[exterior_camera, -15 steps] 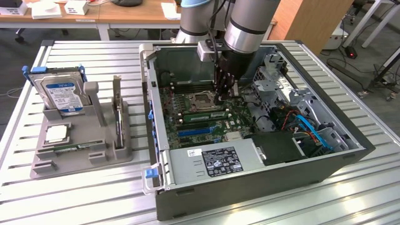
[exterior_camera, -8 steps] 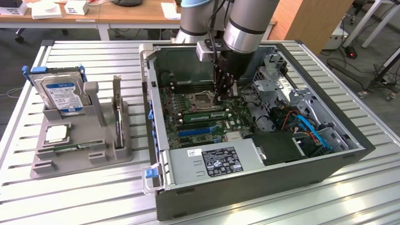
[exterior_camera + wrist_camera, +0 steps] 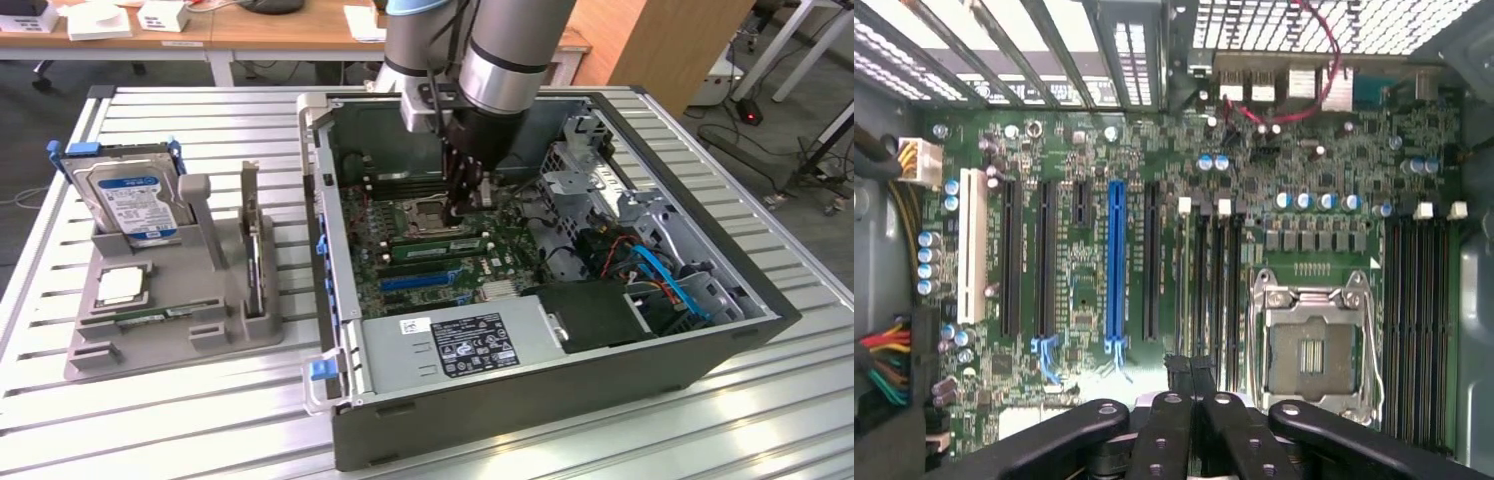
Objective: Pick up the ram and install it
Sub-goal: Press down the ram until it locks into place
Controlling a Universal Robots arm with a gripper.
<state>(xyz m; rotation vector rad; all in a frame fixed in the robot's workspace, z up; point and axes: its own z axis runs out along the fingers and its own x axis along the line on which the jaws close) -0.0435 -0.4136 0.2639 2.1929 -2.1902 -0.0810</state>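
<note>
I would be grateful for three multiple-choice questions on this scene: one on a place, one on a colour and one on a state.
1. Where is the claw?
A. above the floor
B. inside the open computer case
C. on a wooden desk

2. What colour is the label on the hard drive?
A. red
B. blue
C. yellow

3. How does the claw stand?
A. shut
B. wide open
C. half open

Answers:
1. B: it reaches down into the case, just over the motherboard.
2. B: the label on the silver drive is blue.
3. A: its fingers meet in the wrist view.
</note>
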